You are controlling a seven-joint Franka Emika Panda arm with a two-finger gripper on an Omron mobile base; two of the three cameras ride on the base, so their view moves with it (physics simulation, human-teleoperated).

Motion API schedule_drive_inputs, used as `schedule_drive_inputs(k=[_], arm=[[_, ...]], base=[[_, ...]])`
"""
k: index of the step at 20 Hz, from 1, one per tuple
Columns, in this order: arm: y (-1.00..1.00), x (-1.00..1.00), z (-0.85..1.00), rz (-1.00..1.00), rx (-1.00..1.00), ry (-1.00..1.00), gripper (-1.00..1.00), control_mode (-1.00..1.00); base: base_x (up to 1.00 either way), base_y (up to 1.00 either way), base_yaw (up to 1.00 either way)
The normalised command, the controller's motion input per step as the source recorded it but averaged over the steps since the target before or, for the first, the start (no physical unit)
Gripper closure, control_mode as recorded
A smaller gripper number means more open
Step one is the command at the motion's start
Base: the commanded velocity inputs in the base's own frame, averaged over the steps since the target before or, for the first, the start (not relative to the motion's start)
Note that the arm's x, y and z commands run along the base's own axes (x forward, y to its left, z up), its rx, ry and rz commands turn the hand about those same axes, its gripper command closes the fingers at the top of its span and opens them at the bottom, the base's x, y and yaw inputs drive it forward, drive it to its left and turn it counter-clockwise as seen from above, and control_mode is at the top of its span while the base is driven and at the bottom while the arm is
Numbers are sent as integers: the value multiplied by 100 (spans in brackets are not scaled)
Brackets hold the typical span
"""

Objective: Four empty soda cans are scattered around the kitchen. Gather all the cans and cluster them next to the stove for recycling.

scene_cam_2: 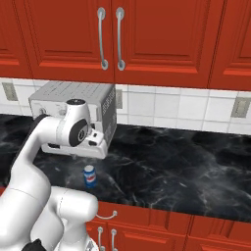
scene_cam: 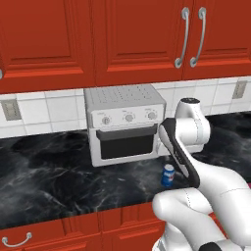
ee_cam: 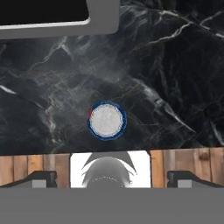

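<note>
No readable text anywhere. Blue can, near front edge of worktop, has a white-and-red patch on its side, too small and blurred to make out as a brand or word; from above only its plain silver top shows, no print. Toaster oven at back edge of worktop has 3 knobs w/ tiny marks around them, not legible as nos. or letters.

Blue soda can stands upright on the black marbled surface, seen top-down, beyond the spread fingertips.
</note>
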Motion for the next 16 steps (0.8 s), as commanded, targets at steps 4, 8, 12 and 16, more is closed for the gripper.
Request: schedule_drive_inputs(k=[4, 8, 12, 16], arm=[[0, 31, -30, 0, 0, -3, -100, -100], [0, 24, -27, 0, 0, -3, -100, -100], [0, 10, -18, 0, 0, 0, -100, -100], [2, 0, -7, 0, 0, 0, -100, -100]], base=[[0, 0, 0], [0, 0, 0], [0, 0, 0], [0, 0, 0]])
